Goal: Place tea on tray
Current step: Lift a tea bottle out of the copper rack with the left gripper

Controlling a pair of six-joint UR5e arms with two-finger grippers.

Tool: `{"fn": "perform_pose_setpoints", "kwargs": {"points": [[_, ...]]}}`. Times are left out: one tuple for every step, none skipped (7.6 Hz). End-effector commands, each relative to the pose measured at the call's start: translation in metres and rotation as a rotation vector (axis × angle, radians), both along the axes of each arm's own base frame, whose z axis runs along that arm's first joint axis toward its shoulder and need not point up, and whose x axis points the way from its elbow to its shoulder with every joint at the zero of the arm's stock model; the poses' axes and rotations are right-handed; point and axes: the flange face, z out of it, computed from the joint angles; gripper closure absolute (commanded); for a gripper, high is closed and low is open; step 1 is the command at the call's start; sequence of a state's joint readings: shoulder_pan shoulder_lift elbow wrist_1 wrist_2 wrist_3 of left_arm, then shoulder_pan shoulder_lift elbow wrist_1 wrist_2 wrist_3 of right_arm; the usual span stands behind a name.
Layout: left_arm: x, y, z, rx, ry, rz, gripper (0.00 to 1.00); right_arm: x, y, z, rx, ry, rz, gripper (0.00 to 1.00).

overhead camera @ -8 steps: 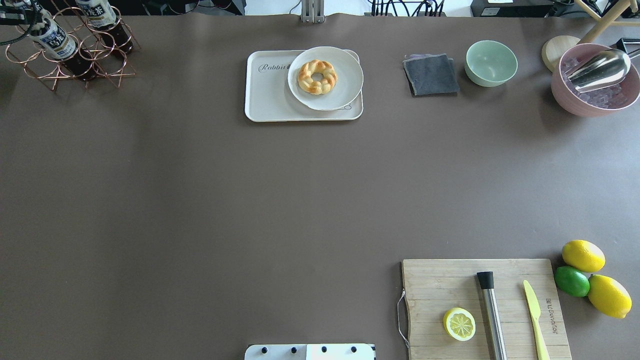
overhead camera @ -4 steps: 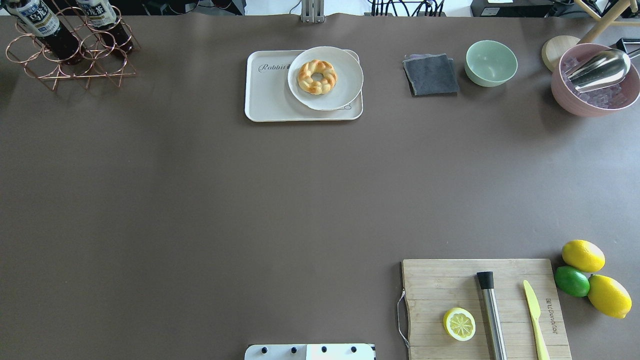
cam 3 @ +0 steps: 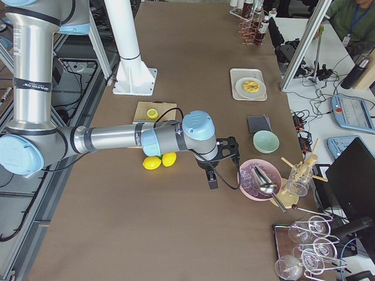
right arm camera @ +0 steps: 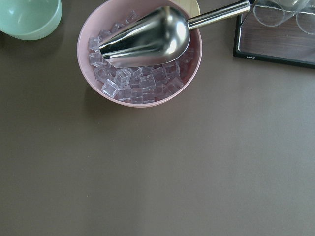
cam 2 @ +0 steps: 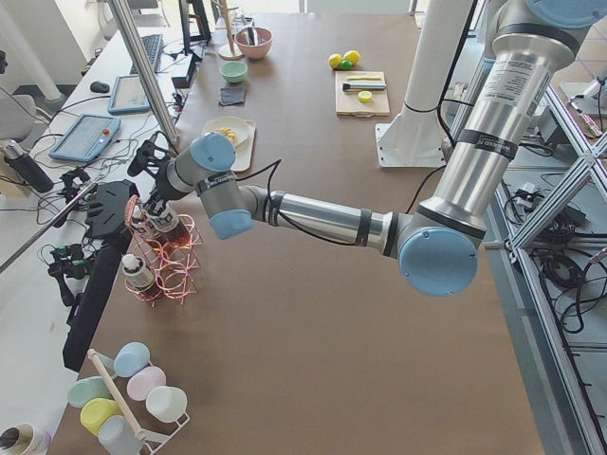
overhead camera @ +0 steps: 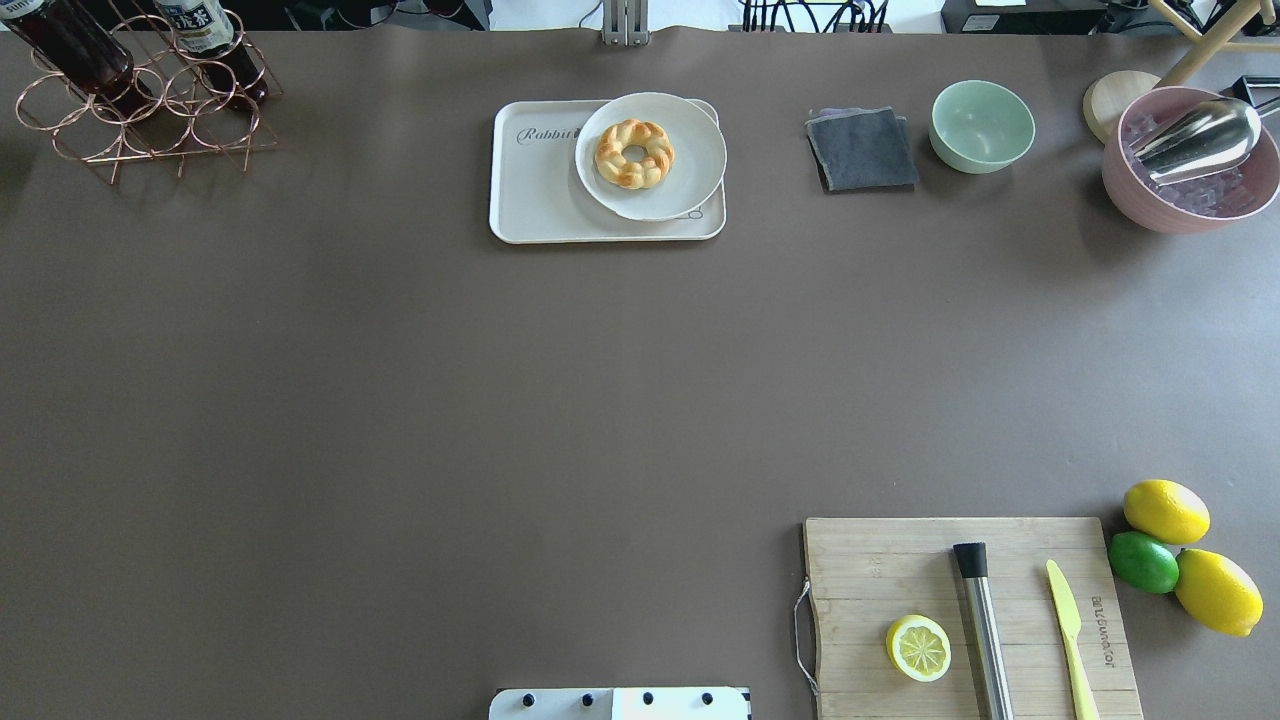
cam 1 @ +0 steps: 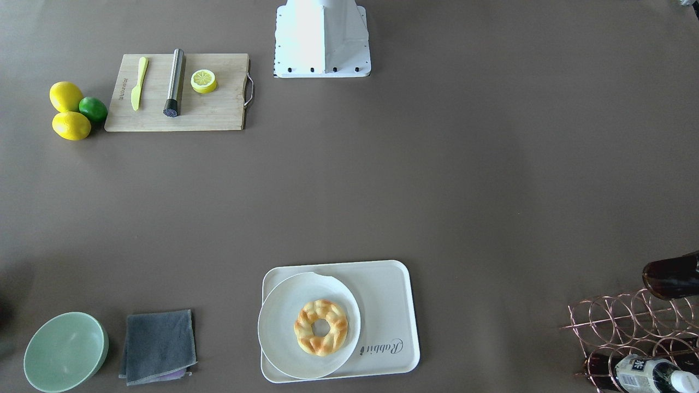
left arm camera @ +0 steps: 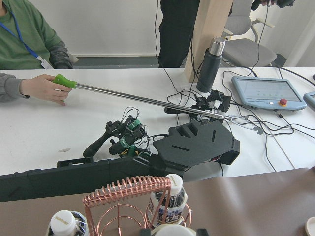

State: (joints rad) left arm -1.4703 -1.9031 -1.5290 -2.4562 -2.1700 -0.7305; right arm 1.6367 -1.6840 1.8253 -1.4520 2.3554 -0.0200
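My left gripper [cam 2: 156,204] holds the tea [overhead camera: 75,55] at the far-left rack [overhead camera: 150,110], tray [overhead camera: 535,190] well to its right.

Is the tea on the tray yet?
No, the tray holds only the plate with the pastry; the tea is over at the wire rack.

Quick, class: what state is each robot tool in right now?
Left tool: closed on the tea, at the copper wire rack.
Right tool: empty; open or closed cannot be told, seen only from the side.
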Motion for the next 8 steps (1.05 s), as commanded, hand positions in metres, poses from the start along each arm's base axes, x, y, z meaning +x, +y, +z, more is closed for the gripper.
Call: {"fn": "perform_pose_setpoints", "kwargs": {"points": [[0.011, 0.053, -0.078, 0.137, -0.028, 0.071, 1.0, 0.0, 0.0, -0.004, 0.008, 0.0, 0.0, 0.0], [0.04, 0.064, -0.099, 0.207, -0.043, 0.127, 1.0, 0.0, -0.001, -0.006, 0.014, -0.002, -0.002, 0.0], [0.098, 0.073, -0.132, 0.281, -0.03, 0.227, 1.0, -0.001, -0.003, -0.01, 0.021, -0.017, -0.006, 0.0], [0.161, 0.076, -0.171, 0.342, -0.012, 0.327, 1.0, -0.001, -0.003, -0.011, 0.025, -0.02, -0.007, 0.0], [0.222, 0.082, -0.213, 0.365, -0.028, 0.342, 1.0, -0.002, -0.003, -0.012, 0.027, -0.022, -0.009, 0.0], [0.291, 0.099, -0.241, 0.366, -0.054, 0.372, 1.0, -0.002, -0.002, -0.013, 0.029, -0.028, -0.01, 0.0], [0.35, 0.122, -0.261, 0.371, -0.083, 0.376, 1.0, -0.003, -0.002, -0.014, 0.03, -0.038, -0.012, 0.0], [0.403, 0.154, -0.274, 0.387, -0.093, 0.38, 1.0, -0.003, -0.002, -0.015, 0.033, -0.039, -0.014, 0.0]]}}
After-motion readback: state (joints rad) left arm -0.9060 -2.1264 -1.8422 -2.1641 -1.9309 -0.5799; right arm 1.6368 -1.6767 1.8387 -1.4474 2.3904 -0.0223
